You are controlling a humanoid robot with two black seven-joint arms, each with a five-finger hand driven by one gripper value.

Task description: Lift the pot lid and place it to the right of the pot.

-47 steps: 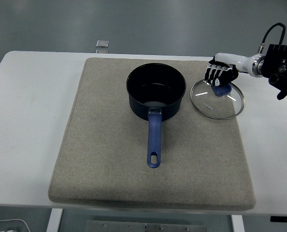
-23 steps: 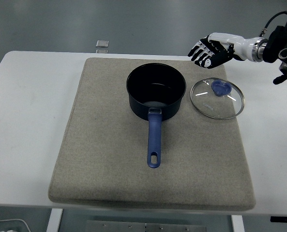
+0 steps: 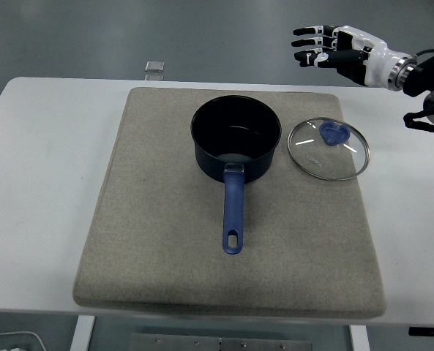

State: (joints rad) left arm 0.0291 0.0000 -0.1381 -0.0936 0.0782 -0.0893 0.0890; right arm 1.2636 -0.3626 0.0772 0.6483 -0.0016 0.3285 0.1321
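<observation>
**A:** Where is the right robot hand [image 3: 326, 50] now?

**B:** High above the far right corner of the white counter [image 3: 41, 161], well apart from everything. Its black-and-white fingers [image 3: 308, 44] are spread flat, gripping nothing. No left arm is in view.

**A:** And the round glass pot lid with the steel rim [image 3: 328, 149]?

**B:** Lying flat on the grey felt-like mat [image 3: 158, 248], just beside the dark blue saucepan [image 3: 236, 139] on its right, apart from it, so the placing looks done.

**A:** How would that lid handle?

**B:** I'd judge it rigid, fairly light and breakable: smooth glass that would slip under fingertips, and a thin metal edge offering little purchase while it lies flat. The blue knob [image 3: 334, 133], apparently plastic, standing up near its centre is the place to pinch.

**A:** And the rest?

**B:** The saucepan is open, glossy inside, its long blue handle [image 3: 233, 212] pointing at the near edge. The mat looks soft and matte, likely to keep things from sliding.
</observation>
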